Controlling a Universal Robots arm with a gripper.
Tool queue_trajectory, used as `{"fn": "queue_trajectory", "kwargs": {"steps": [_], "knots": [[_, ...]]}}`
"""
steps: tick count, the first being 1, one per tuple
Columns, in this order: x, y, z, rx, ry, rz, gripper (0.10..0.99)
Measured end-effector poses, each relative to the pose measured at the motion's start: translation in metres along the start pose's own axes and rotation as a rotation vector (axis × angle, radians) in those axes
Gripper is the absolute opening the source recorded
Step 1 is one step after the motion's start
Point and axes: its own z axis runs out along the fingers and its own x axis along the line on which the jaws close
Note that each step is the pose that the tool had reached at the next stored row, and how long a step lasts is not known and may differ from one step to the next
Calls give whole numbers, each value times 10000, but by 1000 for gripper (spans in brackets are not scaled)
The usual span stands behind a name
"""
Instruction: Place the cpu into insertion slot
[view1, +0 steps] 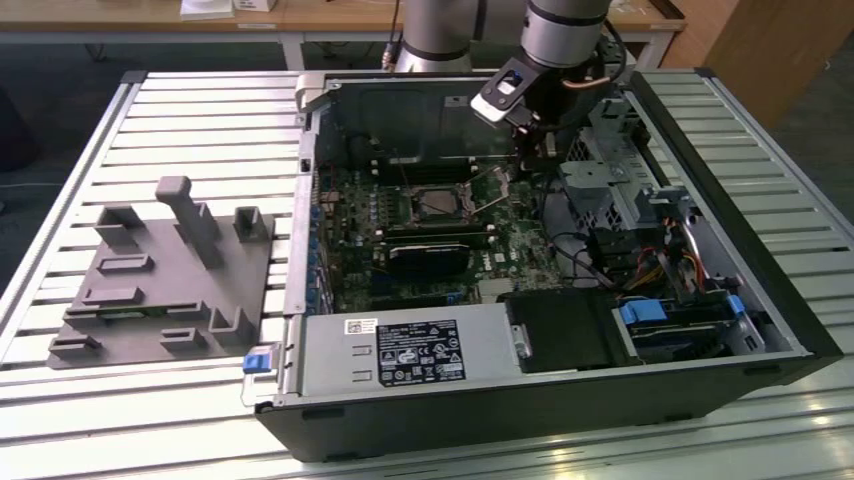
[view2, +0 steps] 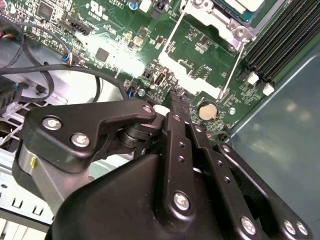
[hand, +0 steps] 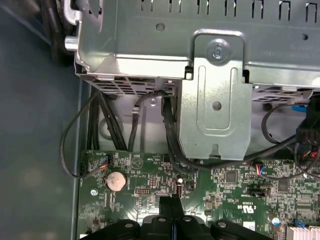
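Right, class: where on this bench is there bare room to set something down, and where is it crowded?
Bare slats of the ribbed metal table lie behind and in front of the grey plastic fixture, at the exterior view's left. Inside the open black computer case it is crowded: green circuit board, cables, and the gripper.
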Motion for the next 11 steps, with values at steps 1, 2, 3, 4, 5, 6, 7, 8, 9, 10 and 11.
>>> {"fn": "queue_trajectory", "kwargs": {"steps": [1,2,3,4,5,6,7,8,9,10,11], "knots": [[1,1,17,9,-2,0,106],[3,4,34,22,-1,0,106],[6,7,48,36,-1,0,106],[7,9,63,49,-2,0,106],[8,11,75,62,-2,0,106],[8,10,83,67,-1,0,106],[8,10,84,68,-3,1,106],[8,8,84,69,-4,0,106],[8,4,85,69,-3,0,106],[9,1,85,69,-3,0,106],[10,-47,81,69,-2,0,106]]}}
